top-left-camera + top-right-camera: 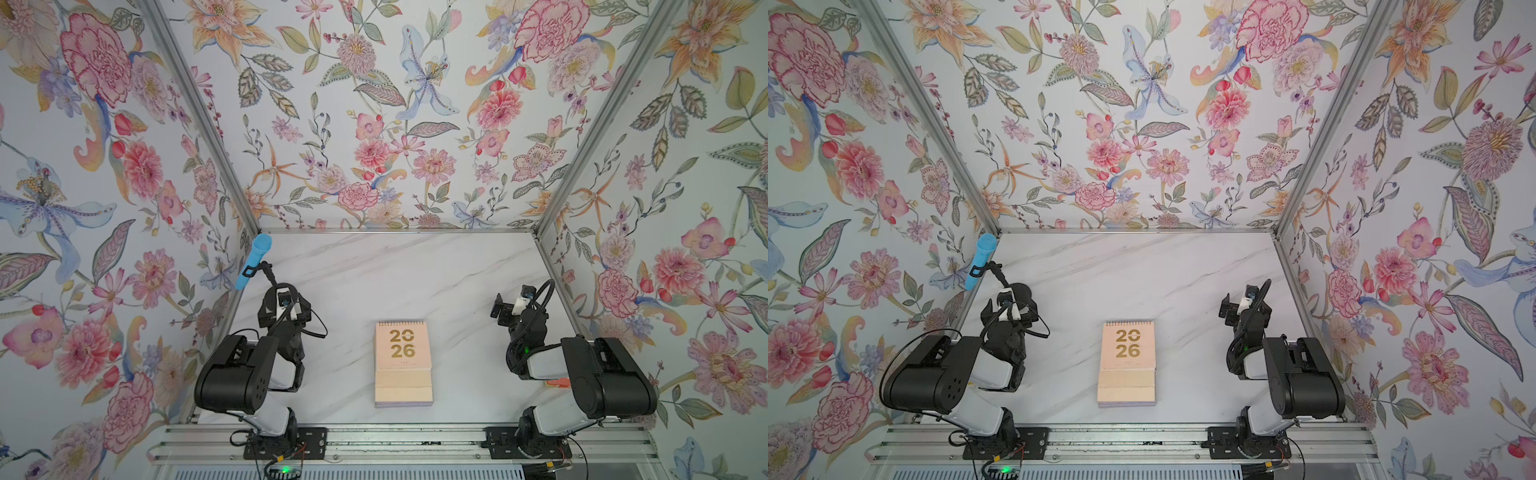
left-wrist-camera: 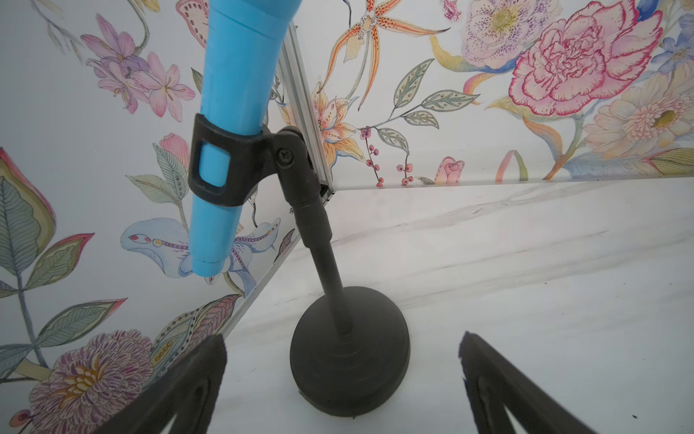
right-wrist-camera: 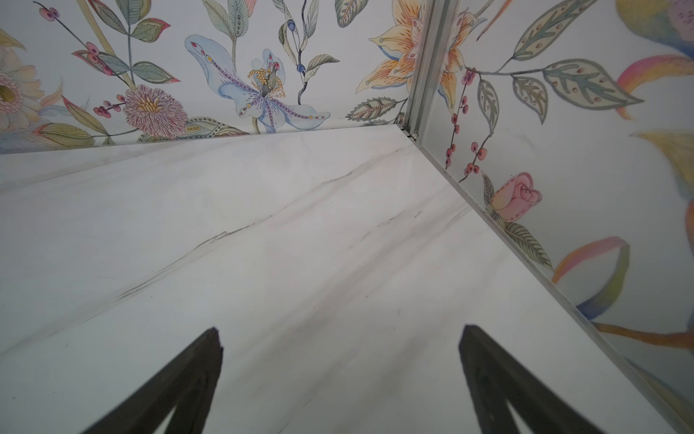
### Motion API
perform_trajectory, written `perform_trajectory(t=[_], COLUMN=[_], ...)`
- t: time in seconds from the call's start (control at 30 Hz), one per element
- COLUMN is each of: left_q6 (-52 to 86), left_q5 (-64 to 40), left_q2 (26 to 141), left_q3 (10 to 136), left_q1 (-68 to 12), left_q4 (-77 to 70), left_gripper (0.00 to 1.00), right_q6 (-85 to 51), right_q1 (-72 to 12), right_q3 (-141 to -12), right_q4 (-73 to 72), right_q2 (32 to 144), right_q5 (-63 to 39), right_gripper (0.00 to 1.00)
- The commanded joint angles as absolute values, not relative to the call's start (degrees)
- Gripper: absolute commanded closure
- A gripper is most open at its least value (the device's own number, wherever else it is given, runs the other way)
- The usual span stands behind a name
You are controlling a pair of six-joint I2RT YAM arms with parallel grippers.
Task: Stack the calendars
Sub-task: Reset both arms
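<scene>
Find calendars (image 1: 403,361) lying twelve-to-six on counter (image 1: 415,274), four o'clock from left tool (image 1: 285,305), eight from right tool (image 1: 505,309), both wide open, empty.

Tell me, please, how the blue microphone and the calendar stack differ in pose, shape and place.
The blue microphone leans in the clip of a black stand, clear of the marble table; the calendar stack lies flat on it. The microphone is round and tapered; the stack is rectangular, peach on top. The microphone stands in the far left corner; the stack is central, near the front. Neither is held.
</scene>
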State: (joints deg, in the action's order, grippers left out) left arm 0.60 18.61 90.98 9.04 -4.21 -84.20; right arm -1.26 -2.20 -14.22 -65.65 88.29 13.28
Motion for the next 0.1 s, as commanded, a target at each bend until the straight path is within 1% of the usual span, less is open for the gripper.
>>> perform_trajectory(t=[0.0,0.07], left_q6=[-0.01,-0.19], left_q5=[19.29,19.47], left_q2=[90.64,90.72], left_q3=[10.42,10.13], left_q1=[-4.39,-4.43], left_q4=[-84.63,-85.4], left_gripper=[0.0,0.0], right_q6=[-0.53,-0.61], right_q1=[-2.46,-2.55], right_q3=[-14.97,-15.08], right_q4=[-66.41,-66.34], right_q2=[88.4,88.37], right_q5=[13.25,13.53], right_gripper=[0.01,0.01])
